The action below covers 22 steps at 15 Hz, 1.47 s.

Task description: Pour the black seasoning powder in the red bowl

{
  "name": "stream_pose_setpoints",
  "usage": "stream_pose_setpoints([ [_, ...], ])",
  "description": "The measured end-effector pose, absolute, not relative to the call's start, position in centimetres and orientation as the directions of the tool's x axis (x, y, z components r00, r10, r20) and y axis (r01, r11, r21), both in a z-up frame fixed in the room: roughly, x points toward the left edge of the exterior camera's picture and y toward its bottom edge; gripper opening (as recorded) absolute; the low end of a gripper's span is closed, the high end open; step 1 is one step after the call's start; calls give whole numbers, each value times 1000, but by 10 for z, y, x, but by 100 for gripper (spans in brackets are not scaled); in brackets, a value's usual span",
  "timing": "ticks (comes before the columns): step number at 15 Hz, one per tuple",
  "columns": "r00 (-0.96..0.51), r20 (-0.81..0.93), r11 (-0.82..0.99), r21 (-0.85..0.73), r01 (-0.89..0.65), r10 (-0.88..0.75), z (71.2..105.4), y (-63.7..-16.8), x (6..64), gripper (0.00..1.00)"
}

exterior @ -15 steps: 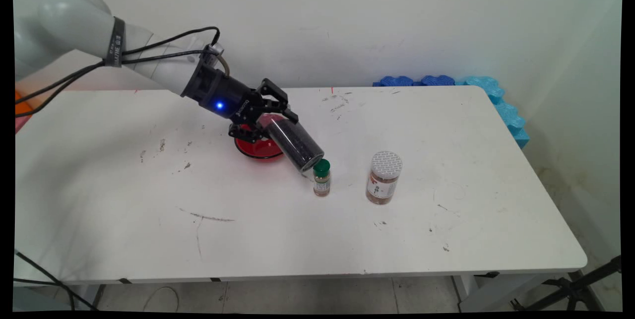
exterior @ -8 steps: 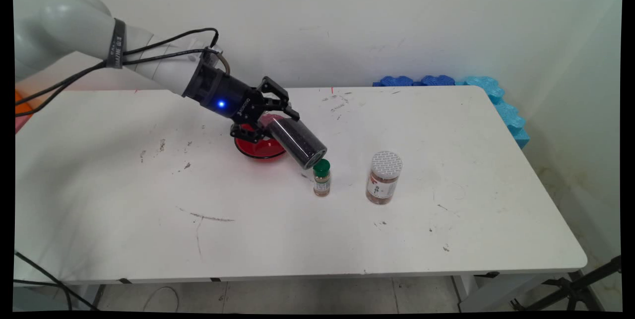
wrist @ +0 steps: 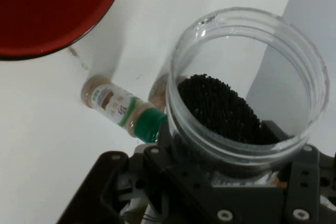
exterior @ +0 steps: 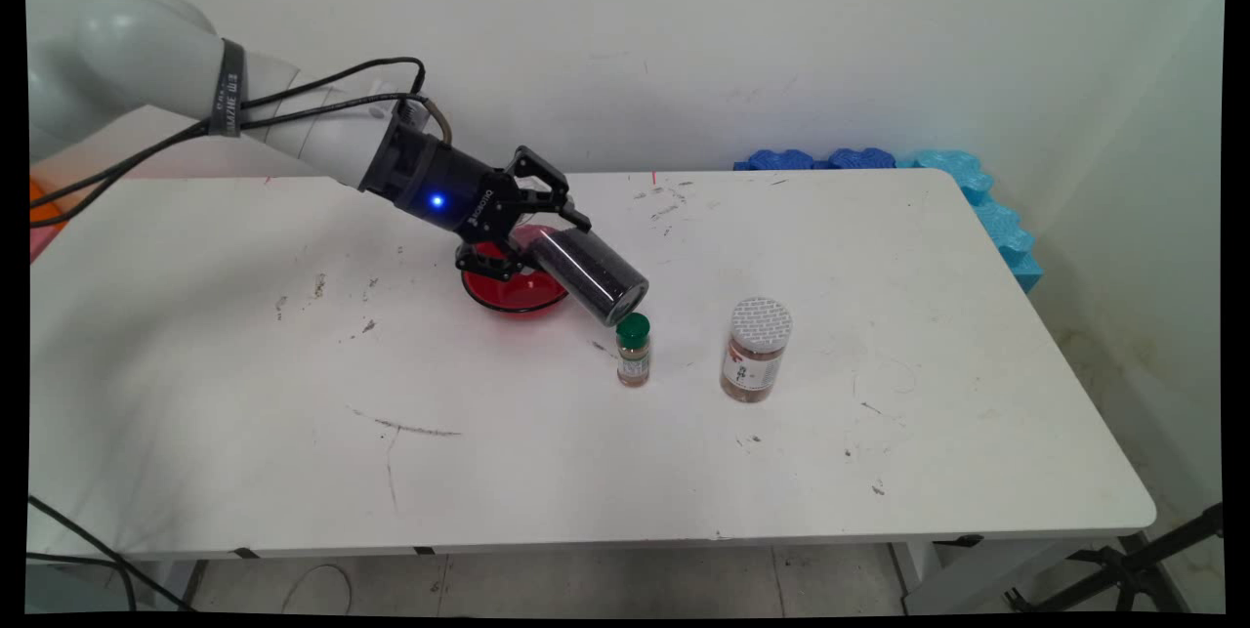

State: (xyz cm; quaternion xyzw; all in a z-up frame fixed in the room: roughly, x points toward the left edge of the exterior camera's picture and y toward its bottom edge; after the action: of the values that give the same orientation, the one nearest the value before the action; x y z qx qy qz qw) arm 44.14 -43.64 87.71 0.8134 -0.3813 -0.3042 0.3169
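Tilting above the table (exterior: 244,394), a clear open jar (exterior: 589,274) of black grains is held by the gripper (exterior: 532,237), jaws closed round its mouth end, base lowest and slanted toward the right edge. The slant keeps the grains piled low in the jar. A red bowl (exterior: 508,291) sits beneath the gripper near the far edge; a green-capped bottle (exterior: 633,351) stands just below the jar's base, a grey-lidded jar (exterior: 755,351) beside it.

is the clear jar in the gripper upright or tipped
Tipped. The gripper holds the clear jar slanted above the table, its open mouth without a lid, dark grains inside.
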Motion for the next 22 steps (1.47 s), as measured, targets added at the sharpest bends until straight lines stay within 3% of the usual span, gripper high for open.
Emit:
stream_pose_setpoints([
  [22,587,-406,-642,717,-270,-700,876,-434,443,0],
])
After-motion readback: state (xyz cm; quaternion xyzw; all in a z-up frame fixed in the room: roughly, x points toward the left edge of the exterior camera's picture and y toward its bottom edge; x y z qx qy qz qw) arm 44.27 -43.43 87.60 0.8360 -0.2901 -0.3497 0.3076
